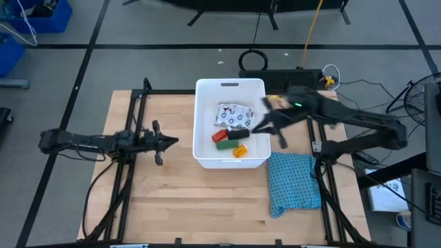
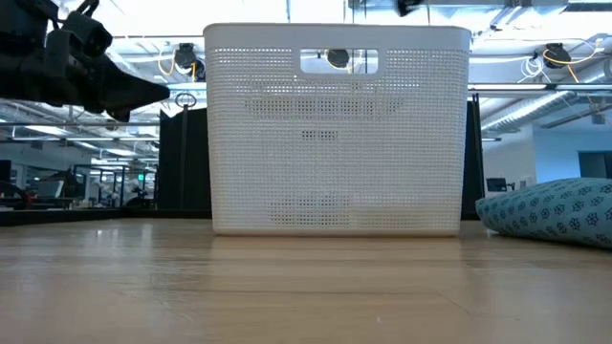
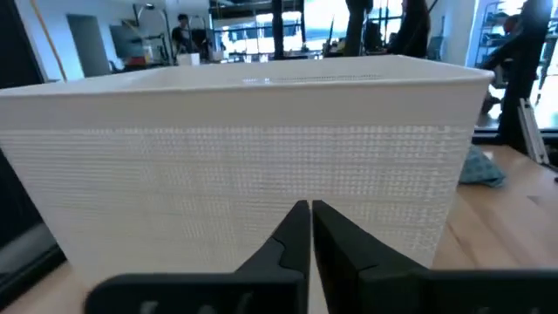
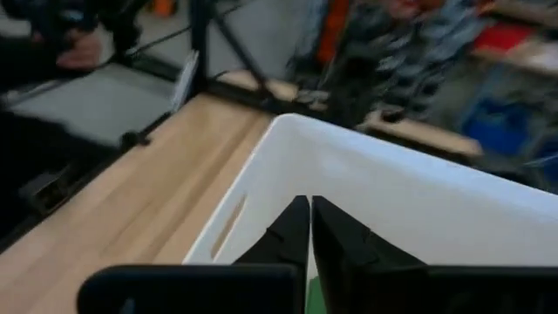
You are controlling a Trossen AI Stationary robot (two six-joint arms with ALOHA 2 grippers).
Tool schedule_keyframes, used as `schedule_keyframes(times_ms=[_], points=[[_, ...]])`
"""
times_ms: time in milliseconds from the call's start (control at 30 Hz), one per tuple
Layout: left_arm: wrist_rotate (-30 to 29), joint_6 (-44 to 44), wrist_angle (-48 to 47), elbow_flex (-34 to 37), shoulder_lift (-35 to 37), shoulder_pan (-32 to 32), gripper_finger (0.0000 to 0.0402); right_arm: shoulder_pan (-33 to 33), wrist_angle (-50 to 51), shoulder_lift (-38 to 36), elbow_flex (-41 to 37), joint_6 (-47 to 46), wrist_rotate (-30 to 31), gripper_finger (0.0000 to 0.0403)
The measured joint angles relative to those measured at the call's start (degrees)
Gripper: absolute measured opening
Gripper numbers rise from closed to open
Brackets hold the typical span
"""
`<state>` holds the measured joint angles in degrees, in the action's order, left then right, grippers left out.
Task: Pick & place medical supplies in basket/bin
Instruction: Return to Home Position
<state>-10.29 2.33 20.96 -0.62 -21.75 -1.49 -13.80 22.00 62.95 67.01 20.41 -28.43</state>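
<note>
Bin (image 1: pixel 198 124) lengthwise front-to-back, slot (image 1: pixel 229 85) rearward

Cloth (image 1: pixel 295 180): teal-blue and textured, is lying crumpled on the right part of the table.
Table (image 1: pixel 172 200): light wood, is carrying the cloth.
Blue crates (image 1: pixel 48 15): are standing on the floor beyond the far left corner.
Cable coil (image 1: pixel 253 60): black, is lying on the floor behind the table.

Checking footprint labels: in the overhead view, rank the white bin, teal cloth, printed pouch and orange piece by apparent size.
1. white bin, clearly largest
2. teal cloth
3. printed pouch, lying inside the bin
4. orange piece, smallest, also inside the bin
</note>
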Motion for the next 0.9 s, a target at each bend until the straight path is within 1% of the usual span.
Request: schedule_keyframes(times_ms=[33, 100, 200, 267, 333, 400, 533, 600, 767, 900], points=[[-0.94, 0.28, -0.13, 0.0, 0.25, -0.64, 0.0009, 0.29, -2.26, -3.77, -3.45, -1.08, 1.48, 0.0005], [-4.23, 0.78, -0.15, 0.0, 0.81, -1.91, 0.0005, 1.04, -6.86, -11.9, -10.26, -3.58, 4.95, 0.0002], [-8.06, 3.15, -0.15, 0.0, 1.66, -3.52, 0.0003, 1.22, -13.05, -23.03, -19.43, -8.76, 7.14, 0.0001], [-8.21, 4.75, 0.17, 0.0, 2.04, -4.29, 0.0003, 1.35, -17.26, -28.87, -24.91, -12.95, 7.41, 0.0001], [-8.25, 5.78, 0.52, 0.0, 2.09, -4.69, 0.0003, 2.3, -20.57, -32.81, -29.75, -16.27, 7.48, 0.0001], [-8.27, 6.01, 0.9, 0.0, 2.06, -4.75, 0.0002, 3.81, -22.17, -35.08, -34.3, -17.88, 8.63, 0.0001], [-8.28, 7.68, 2.32, 0.0, 2.06, -4.71, 0.0002, 6.77, -25.12, -36.22, -40.96, -17.84, 12.29, 0.0], [-8.28, 9.03, 2.77, 0.0, 2.06, -4.71, 0.0002, 7.87, -28.76, -36.55, -44.03, -17.6, 12.61, 0.0], [-7.09, 10.2, 2.54, 0.0, 2.06, -4.71, 0.0002, 8.92, -42.11, -38.75, -52.65, -17.3, 11.78, 0.0], [-5.19, 10.55, 1.41, 0.0, 2.04, -4.71, 0.0002, 8.85, -46.16, -40.45, -57.59, -17.72, 11.8, 0.0]])
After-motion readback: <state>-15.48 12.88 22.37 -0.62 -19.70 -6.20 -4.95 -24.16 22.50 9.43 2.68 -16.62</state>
